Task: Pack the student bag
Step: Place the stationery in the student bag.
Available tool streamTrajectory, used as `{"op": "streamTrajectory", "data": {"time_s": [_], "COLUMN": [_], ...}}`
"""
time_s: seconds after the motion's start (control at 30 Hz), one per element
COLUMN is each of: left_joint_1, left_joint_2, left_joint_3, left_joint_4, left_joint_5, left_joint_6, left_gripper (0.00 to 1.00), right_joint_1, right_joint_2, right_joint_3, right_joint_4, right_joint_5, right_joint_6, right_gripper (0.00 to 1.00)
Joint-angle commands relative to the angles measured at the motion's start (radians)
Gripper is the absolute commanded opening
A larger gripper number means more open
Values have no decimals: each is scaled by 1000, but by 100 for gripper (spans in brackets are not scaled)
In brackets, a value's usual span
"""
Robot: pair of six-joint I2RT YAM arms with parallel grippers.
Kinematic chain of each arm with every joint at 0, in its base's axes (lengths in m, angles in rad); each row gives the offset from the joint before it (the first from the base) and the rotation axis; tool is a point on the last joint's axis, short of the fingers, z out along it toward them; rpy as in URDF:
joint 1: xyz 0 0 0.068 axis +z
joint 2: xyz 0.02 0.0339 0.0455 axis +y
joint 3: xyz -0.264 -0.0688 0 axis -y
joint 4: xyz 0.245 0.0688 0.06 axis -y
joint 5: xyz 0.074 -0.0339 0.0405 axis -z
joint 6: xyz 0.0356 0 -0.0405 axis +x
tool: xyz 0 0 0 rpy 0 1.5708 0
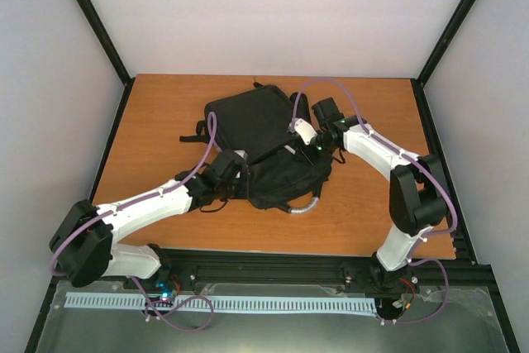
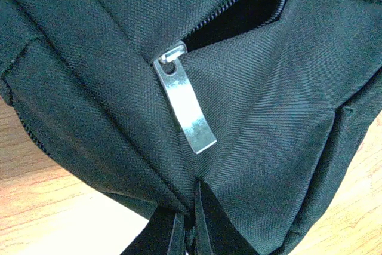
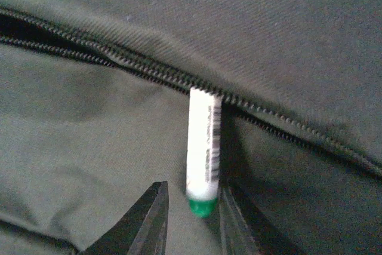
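Right wrist: marker (image 3: 203, 147) poking from student bag (image 3: 119, 135) shows barcode; lettering unreadable.

Black fabric backpack (image 1: 256, 121) lying flat on the wooden worktop (image 1: 165, 105), near its middle and somewhat toward the far edge. The silvery-grey curved handle (image 1: 307, 207) points to the near edge and the straps trail to the left. The zip (image 2: 250, 10) is partly open, its flat metal pull (image 2: 184, 107) lying on the cloth. A white pen (image 3: 204, 147) with a green cap juts from the zip.
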Motion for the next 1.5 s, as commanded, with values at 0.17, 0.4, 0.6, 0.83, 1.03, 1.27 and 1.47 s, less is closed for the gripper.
{"op": "streamTrajectory", "data": {"time_s": [0.17,0.4,0.6,0.83,1.03,1.27,1.47], "left_joint_1": [-6,-6,-5,-6,-5,-6,-6], "left_joint_2": [-50,-54,-54,-54,-65,-85,-87], "left_joint_3": [-14,-17,-19,-23,-16,-30,-29], "left_joint_4": [31,28,24,21,4,-7,-7], "left_joint_5": [13,10,10,8,-7,-21,-19], "left_joint_6": [8,11,10,9,20,22,22], "left_gripper": [1,1,1,1,1,1,1], "right_joint_1": [23,26,29,29,29,29,29], "right_joint_2": [106,111,140,81,-14,-6,54], "right_joint_3": [95,156,139,93,24,-10,42], "right_joint_4": [34,62,153,124,111,111,114], "right_joint_5": [-34,-86,-136,-92,-3,-28,-49], "right_joint_6": [21,102,227,160,120,74,85], "right_gripper": [7,3,14,43,55,13,4]}}
